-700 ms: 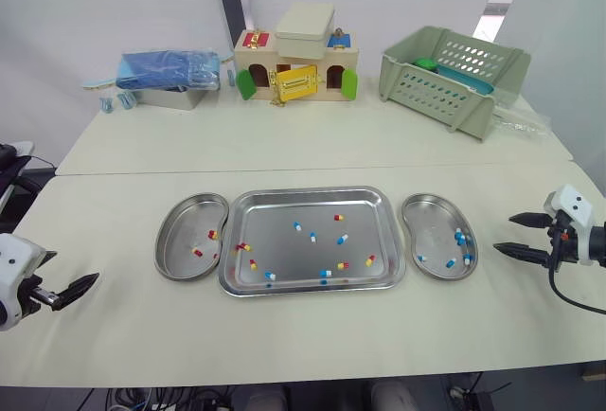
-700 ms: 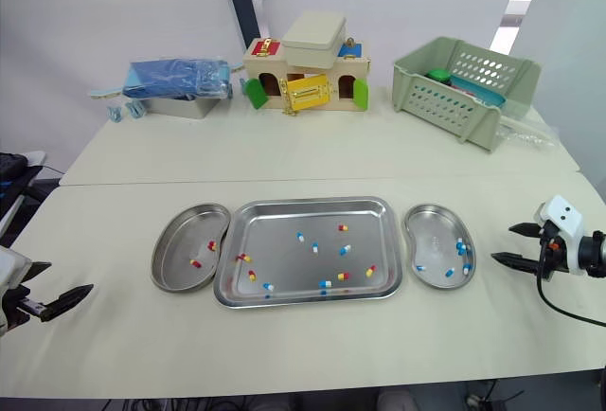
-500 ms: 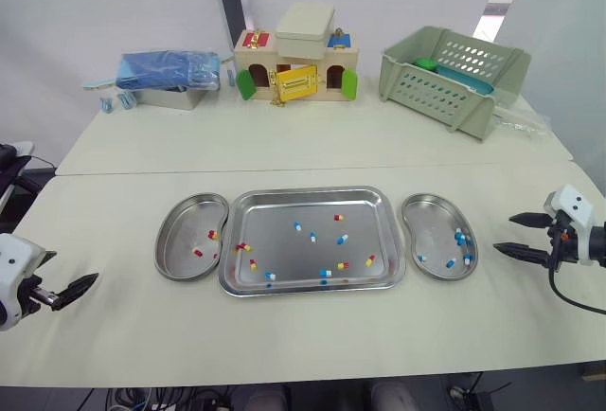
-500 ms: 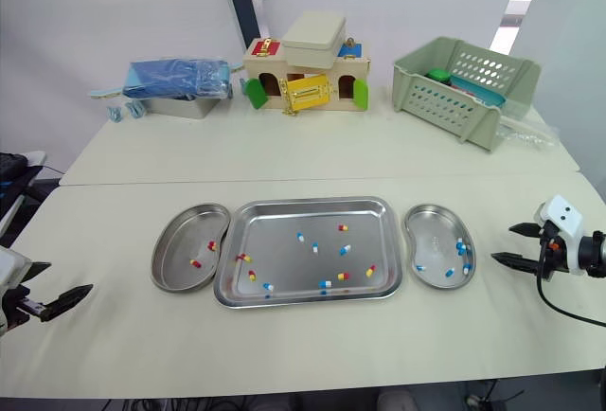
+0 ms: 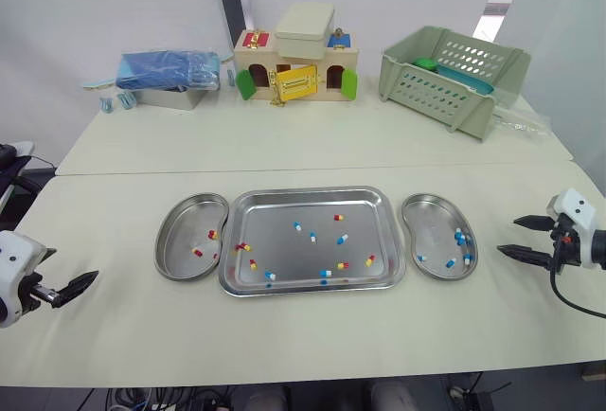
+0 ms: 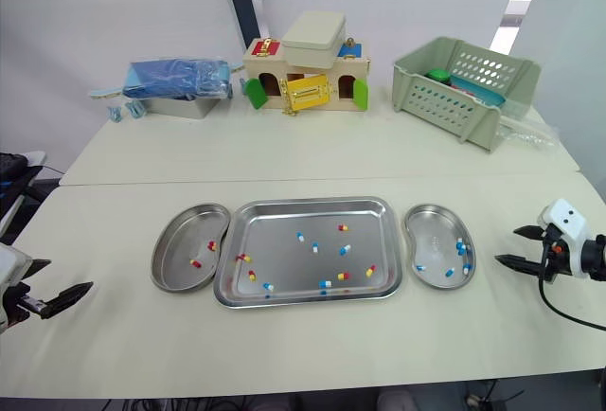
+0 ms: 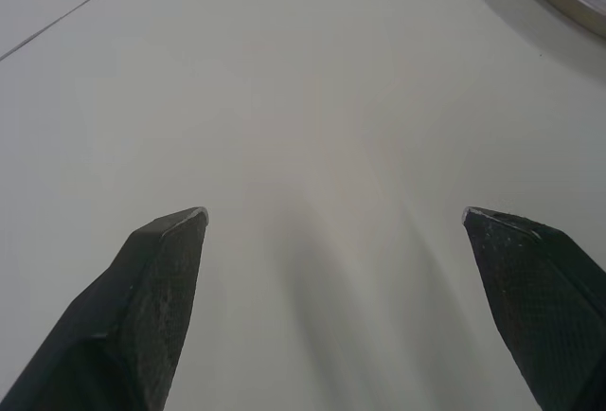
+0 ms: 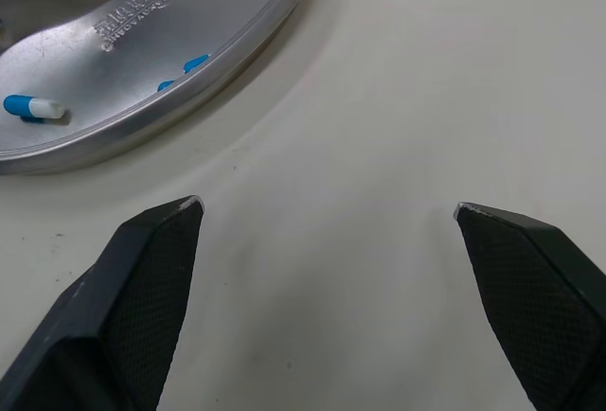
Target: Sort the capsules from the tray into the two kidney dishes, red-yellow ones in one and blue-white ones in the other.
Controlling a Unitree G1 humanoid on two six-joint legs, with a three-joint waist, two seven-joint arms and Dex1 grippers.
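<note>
The steel tray (image 5: 284, 205) lies mid-table with several red-yellow capsules (image 5: 338, 217) and blue-white capsules (image 5: 342, 239) scattered in it. Against its left side, the left kidney dish (image 5: 178, 226) holds a few red-yellow capsules (image 5: 198, 252). The right kidney dish (image 5: 431, 220) holds several blue-white capsules (image 5: 460, 238). My right gripper (image 5: 508, 237) hovers open and empty just right of that dish, whose rim (image 8: 142, 13) and a blue-white capsule (image 8: 33, 107) appear in the right wrist view. My left gripper (image 5: 83, 286) is open over bare table, well left of the left dish.
Along the back of the table stand a blue bundle on a metal box (image 5: 170, 75), a wooden toy house (image 5: 295, 65) and a green plastic basket (image 5: 453, 75). A seam (image 5: 284, 170) crosses the table behind the tray.
My right gripper has drifted slightly to the right, away from the right dish. The left gripper and the capsules have stayed put.
</note>
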